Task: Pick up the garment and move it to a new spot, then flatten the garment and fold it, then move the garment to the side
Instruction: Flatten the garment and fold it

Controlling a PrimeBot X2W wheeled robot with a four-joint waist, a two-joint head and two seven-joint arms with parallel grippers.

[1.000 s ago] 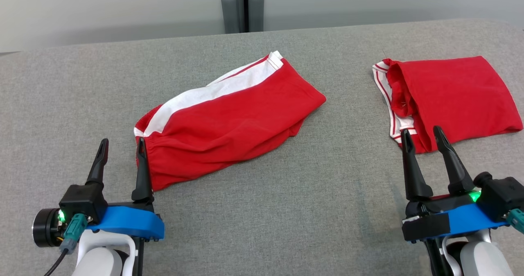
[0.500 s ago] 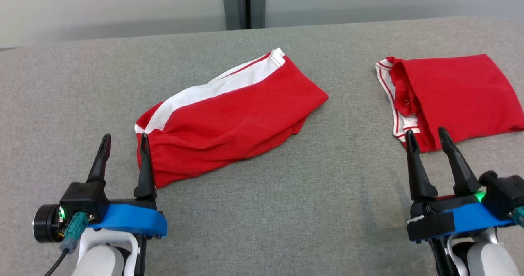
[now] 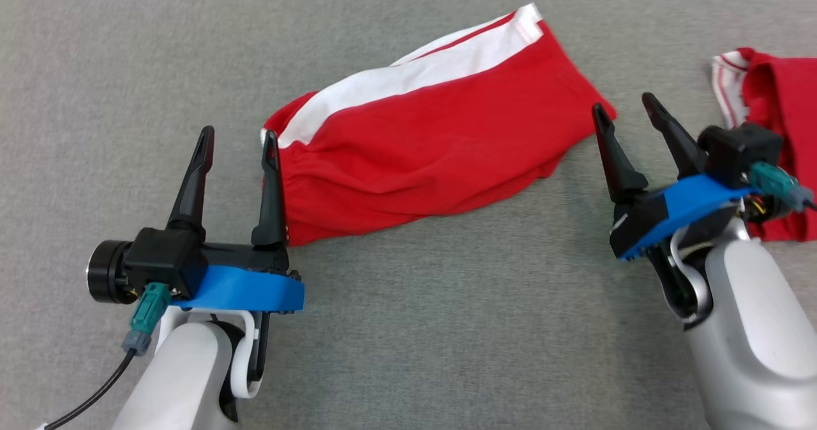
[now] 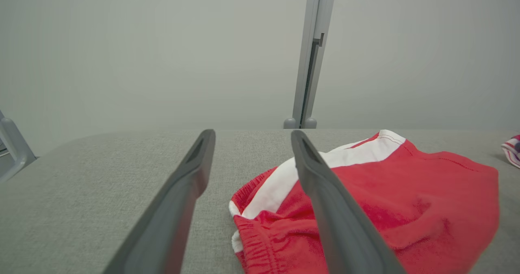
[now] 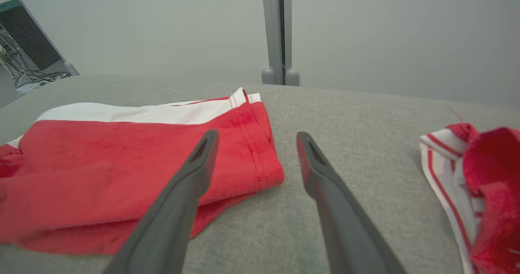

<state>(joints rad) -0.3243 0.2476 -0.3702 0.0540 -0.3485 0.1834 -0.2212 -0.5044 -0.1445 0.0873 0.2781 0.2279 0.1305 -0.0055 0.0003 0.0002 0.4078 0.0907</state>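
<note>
Seen from the head, the red shorts point(image 3: 434, 143) lie on the grey tabletop point(image 3: 408, 302), between the left claw point(image 3: 238, 133) at their waistband and the right claw point(image 3: 622, 103) at their leg hem; both claws are spread and empty. A second red garment point(image 3: 775, 85) is cut off at the right edge, partly behind the right wrist. The left wrist view has one finger covering some of the white stripe. The right wrist view has one finger over the shorts' leg.
</note>
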